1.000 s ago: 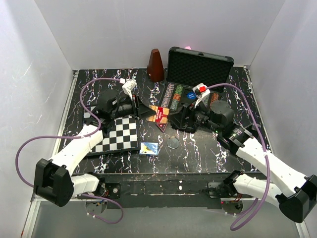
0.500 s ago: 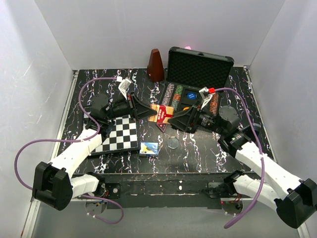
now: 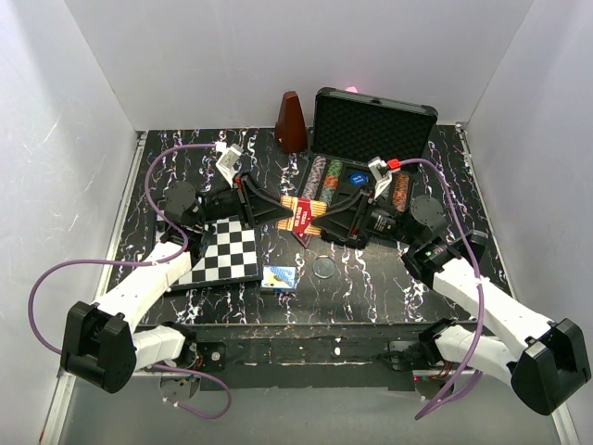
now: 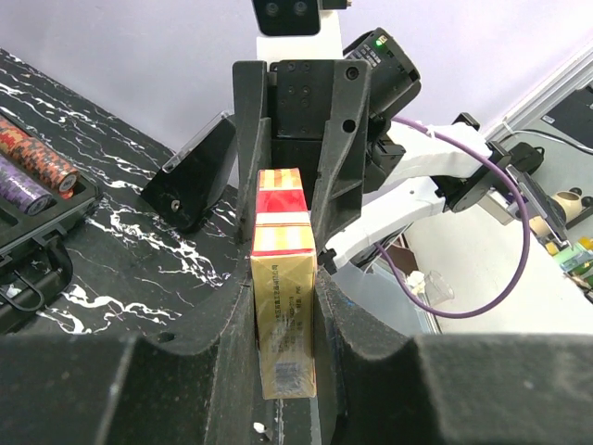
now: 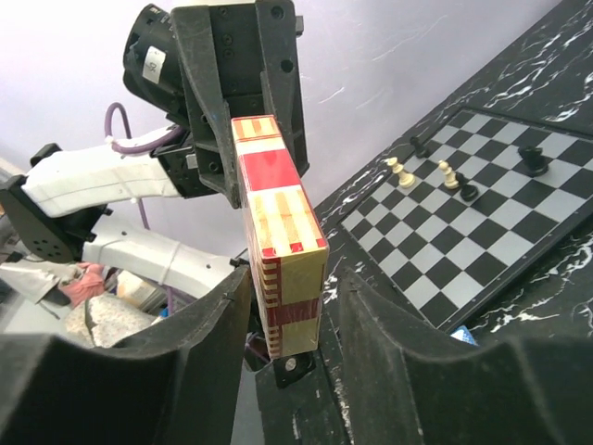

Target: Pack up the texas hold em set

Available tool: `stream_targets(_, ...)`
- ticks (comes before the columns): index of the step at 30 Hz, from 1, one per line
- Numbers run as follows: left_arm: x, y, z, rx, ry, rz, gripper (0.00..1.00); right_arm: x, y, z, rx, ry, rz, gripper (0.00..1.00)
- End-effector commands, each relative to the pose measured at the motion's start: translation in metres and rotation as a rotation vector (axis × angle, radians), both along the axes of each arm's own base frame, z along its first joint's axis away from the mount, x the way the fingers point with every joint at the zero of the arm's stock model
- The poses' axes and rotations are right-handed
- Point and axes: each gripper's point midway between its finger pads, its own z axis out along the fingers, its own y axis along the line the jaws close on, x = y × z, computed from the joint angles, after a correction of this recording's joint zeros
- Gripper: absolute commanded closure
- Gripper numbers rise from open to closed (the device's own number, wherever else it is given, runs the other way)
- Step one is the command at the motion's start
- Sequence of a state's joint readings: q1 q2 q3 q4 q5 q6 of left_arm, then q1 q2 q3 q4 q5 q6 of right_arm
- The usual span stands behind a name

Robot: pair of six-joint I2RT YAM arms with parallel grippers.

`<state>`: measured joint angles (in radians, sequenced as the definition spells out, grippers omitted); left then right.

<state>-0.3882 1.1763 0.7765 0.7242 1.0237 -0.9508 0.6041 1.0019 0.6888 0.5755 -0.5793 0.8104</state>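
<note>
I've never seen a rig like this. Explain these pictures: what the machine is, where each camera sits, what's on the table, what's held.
This is a robot: two arms bolted at a table's near edge, each ending in a two-finger end effector. The wide picture looks down from above and behind them; the other two come from a camera on each wrist. On the marbled table lie an open black case with poker chips, a chessboard, a brown metronome and a round button. The left end effector grips one red-and-yellow card box off the table, and the right end effector is closing on its other end.
</note>
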Motion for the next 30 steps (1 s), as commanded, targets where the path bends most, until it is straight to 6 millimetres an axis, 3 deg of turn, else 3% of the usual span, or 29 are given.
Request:
stream_targets(1,-0.006,0.003,0.013,-0.029,-0.054,-0.006,1.00,-0.014,0.001,0.027,0.070,-0.084,0.080,0.55)
stream_targets(6,-0.002,0.001,0.008,-0.013,-0.036,0.003,1.00,-0.016,0.002,0.031,0.094,-0.073,0.093,0.95)
stream_targets(7,0.000,0.001,0.008,-0.006,-0.038,0.007,0.86,-0.015,0.001,0.033,0.100,-0.069,0.081,0.99)
stream_targets(8,0.000,0.001,0.006,0.004,-0.035,0.010,0.67,-0.013,0.000,0.033,0.103,-0.061,0.067,0.99)
stream_targets(9,0.002,0.001,0.005,0.016,-0.035,0.022,0.35,-0.010,-0.002,0.034,0.102,-0.047,0.048,0.99)
stream_targets(10,0.004,0.002,0.004,0.031,-0.049,0.040,0.11,-0.006,-0.006,0.036,0.095,-0.037,0.022,0.99)
stream_targets(11,0.008,0.004,0.001,0.057,-0.045,0.068,0.02,0.000,-0.011,0.035,0.076,-0.012,-0.015,0.99)
stream_targets(14,0.023,0.017,-0.009,0.176,-0.093,0.216,0.02,0.036,-0.040,0.025,-0.040,0.105,-0.245,0.99)
stream_targets(17,0.046,0.038,-0.021,0.309,-0.108,0.401,0.02,0.074,-0.089,0.013,-0.170,0.226,-0.506,0.99)
stream_targets(20,0.067,0.057,-0.034,0.414,-0.100,0.549,0.02,0.108,-0.134,0.000,-0.224,0.332,-0.643,0.99)
stream_targets(25,0.083,0.075,-0.049,0.503,-0.072,0.668,0.02,0.158,-0.167,-0.025,-0.301,0.458,-0.680,0.99)
stream_targets(30,0.087,0.081,-0.054,0.536,-0.069,0.695,0.02,0.205,-0.173,-0.052,-0.365,0.572,-0.627,0.99)
